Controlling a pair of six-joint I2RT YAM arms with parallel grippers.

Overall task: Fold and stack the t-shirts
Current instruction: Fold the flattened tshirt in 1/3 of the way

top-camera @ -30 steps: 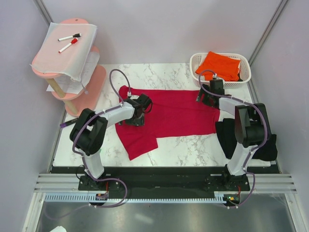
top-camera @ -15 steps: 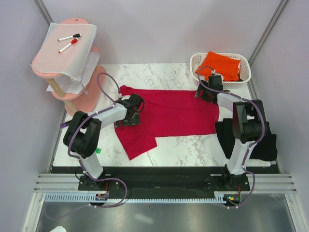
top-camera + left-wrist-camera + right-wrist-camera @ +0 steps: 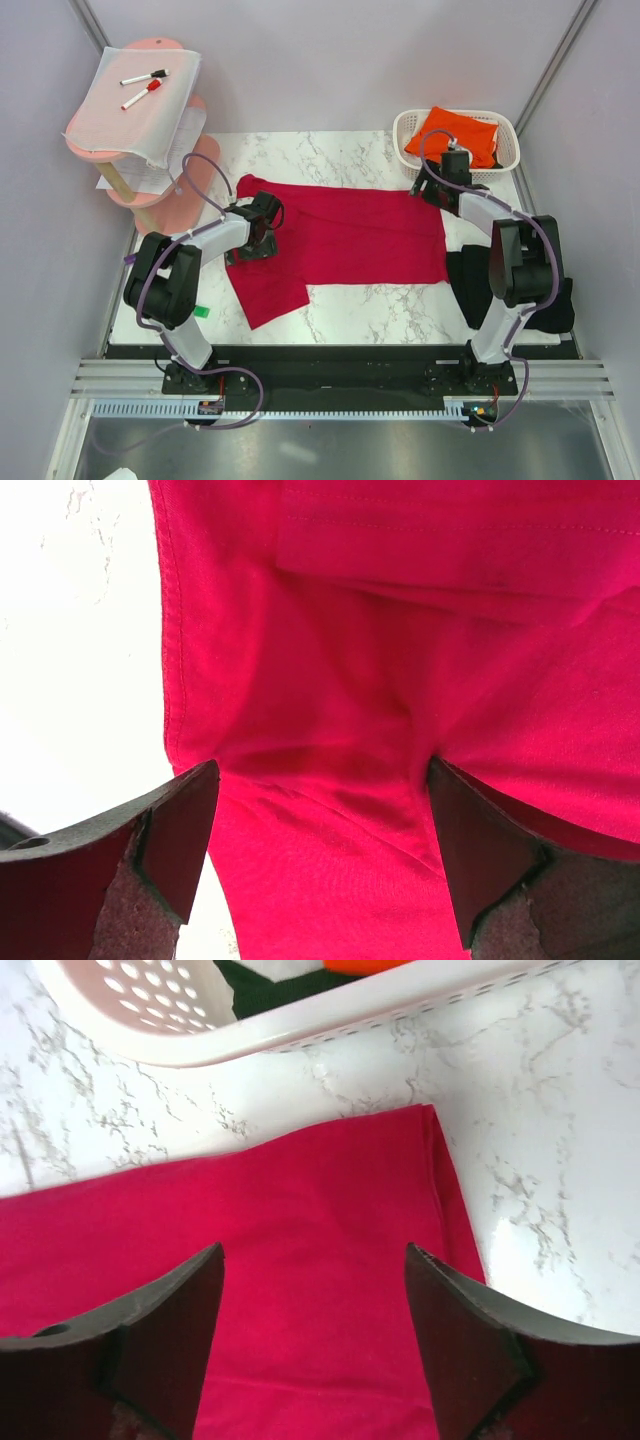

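**Both arms over the red shirt, fingers wide**

Here we are from above: the red shirt (image 3: 350, 235) lies spread across the middle of the marble desk (image 3: 350, 305), long side running left to right, with one flap trailing down toward the lower left of the frame. The left arm reaches in over the shirt's left end, and the right arm stretches up to its upper right corner.

Down on the left wrist view, the left fingers (image 3: 160, 860) stand well apart, clamped on nothing. Red cloth fills the gap between them, creased, with a hem running down the left and bare desk beyond it.

Over to the right wrist view: the right fingers (image 3: 150, 1340) are spread too, gripping nothing. They frame the shirt's corner, which lies flat on the desk. The white basket (image 3: 300, 1020) sits just past that corner, near it but not touching.

The orange shirt (image 3: 455, 135) sits heaped in that basket at the upper right of the top view. The black shirt (image 3: 555, 300) lies at the desk's right edge, partly hidden behind the right arm.

Upper left, a pink stand (image 3: 195, 170) carries a white sheet (image 3: 140, 120) with two markers (image 3: 143, 77) on it, well apart from the shirts.
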